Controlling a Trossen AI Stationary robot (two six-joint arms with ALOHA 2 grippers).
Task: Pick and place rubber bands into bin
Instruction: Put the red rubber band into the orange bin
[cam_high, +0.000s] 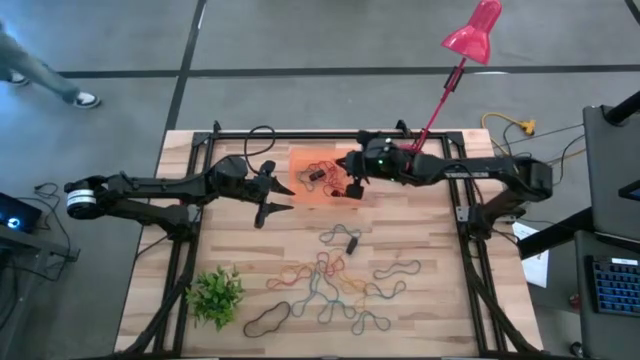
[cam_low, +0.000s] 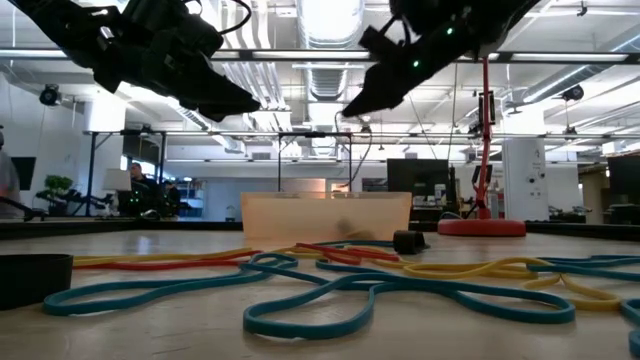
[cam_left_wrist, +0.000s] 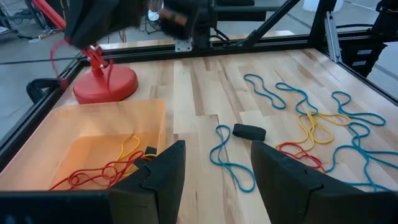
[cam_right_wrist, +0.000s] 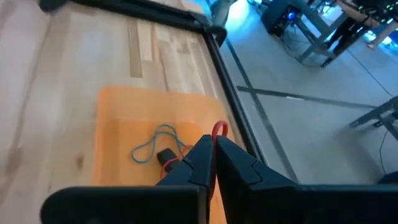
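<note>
My right gripper (cam_right_wrist: 212, 144), jaws pinched on a red rubber band (cam_right_wrist: 220, 129), hangs over the bin (cam_high: 300, 195) at upper centre. Left gripper (cam_left_wrist: 214, 168) part open, empty, beside the bin. A few bands are binned; most rubber bands (cam_high: 335, 285) lie across lower centre.

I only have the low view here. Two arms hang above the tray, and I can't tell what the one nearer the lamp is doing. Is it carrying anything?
Observer: Yes. The right gripper is shut on a red band, above the bin.
Operator: And the other arm?
Observer: The left gripper is open and empty, just off the side of the bin nearer its own arm.
Operator: Anything in the bin already?
Observer: A blue band, a yellow band, tangled red loops and a small black piece.
</note>
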